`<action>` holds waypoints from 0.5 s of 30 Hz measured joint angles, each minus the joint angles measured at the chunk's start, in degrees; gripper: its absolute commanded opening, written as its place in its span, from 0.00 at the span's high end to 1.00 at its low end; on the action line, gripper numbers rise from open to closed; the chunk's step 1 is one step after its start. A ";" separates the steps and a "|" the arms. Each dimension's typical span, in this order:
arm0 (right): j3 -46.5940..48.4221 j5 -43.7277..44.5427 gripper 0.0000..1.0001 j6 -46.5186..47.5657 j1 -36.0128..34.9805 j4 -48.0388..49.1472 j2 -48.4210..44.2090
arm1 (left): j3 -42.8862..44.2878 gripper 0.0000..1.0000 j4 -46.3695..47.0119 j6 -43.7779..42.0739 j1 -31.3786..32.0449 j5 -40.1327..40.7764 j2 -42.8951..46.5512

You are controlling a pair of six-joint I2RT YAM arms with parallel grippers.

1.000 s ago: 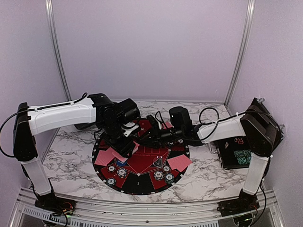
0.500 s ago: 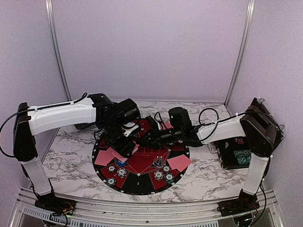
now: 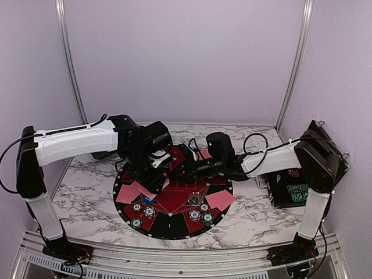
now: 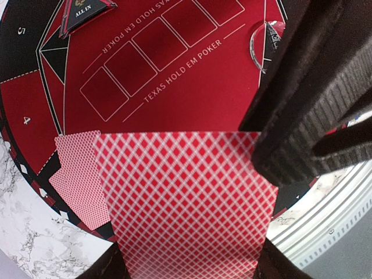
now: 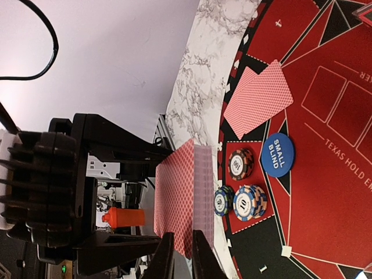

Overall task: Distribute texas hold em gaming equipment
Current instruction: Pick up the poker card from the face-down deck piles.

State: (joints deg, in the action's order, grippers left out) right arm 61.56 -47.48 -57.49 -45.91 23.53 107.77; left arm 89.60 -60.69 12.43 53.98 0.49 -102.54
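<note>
My left gripper (image 4: 186, 270) is shut on a deck of red-backed playing cards (image 4: 180, 197), held above the left half of the round black-and-red mat (image 3: 174, 228). From the right, my right gripper (image 5: 183, 256) reaches the deck (image 5: 180, 197), and its two narrow fingers are still apart at the deck's edge. In the top view the two grippers meet over the mat, left (image 3: 154, 170) and right (image 3: 177, 165). Dealt cards (image 5: 258, 99) lie face down on the mat. Next to them are a blue SMALL BLIND disc (image 5: 277, 154) and striped chip stacks (image 5: 250, 202).
More dealt cards (image 3: 221, 199) and chips (image 3: 200, 216) lie on the mat's right side. A black triangular ALL IN marker (image 4: 87, 11) sits near the mat's centre. The black case (image 3: 290, 189) stands open at the right, by the right arm's base.
My right gripper's fingers are still apart at the deck's edge, and the arm has crept slightly left toward the deck. The left arm and deck have stayed still.
</note>
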 measured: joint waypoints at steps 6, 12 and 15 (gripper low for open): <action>0.13 -0.04 0.98 -0.39 0.00 -0.04 0.39 | 0.00 0.48 0.00 0.00 0.00 0.00 0.00; 0.33 -0.04 1.00 -0.83 0.00 -0.04 0.83 | -0.11 0.48 -0.02 0.00 -0.02 0.00 0.00; 0.33 -0.04 1.00 -1.07 0.20 -0.02 0.83 | -0.11 0.48 -0.02 0.00 -0.02 0.00 0.02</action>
State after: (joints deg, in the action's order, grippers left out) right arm 61.89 -47.53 -58.57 -45.71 23.51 108.60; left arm 89.49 -60.71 12.43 53.95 0.49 -102.52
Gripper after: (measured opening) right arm 0.004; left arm 0.670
